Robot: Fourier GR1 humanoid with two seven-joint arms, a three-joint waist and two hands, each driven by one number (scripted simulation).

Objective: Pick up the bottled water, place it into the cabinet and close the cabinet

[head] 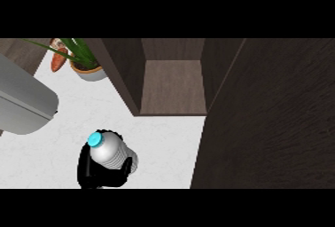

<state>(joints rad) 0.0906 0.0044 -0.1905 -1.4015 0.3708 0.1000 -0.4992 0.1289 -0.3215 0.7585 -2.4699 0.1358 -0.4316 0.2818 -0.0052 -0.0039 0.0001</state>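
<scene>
With fingers (124, 167) curled round it, bottle (108, 152) held in hand (98, 170) above white worktop (163, 146), cap up, short of open cabinet (171, 84), door (271, 119) swung wide at right.

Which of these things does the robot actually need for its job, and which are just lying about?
Needed:
- bottled water, held in the hand, fingers curled round it
- cabinet, standing open
- cabinet door

Lying about:
- potted plant
- carrot
- grey appliance at the left
</scene>
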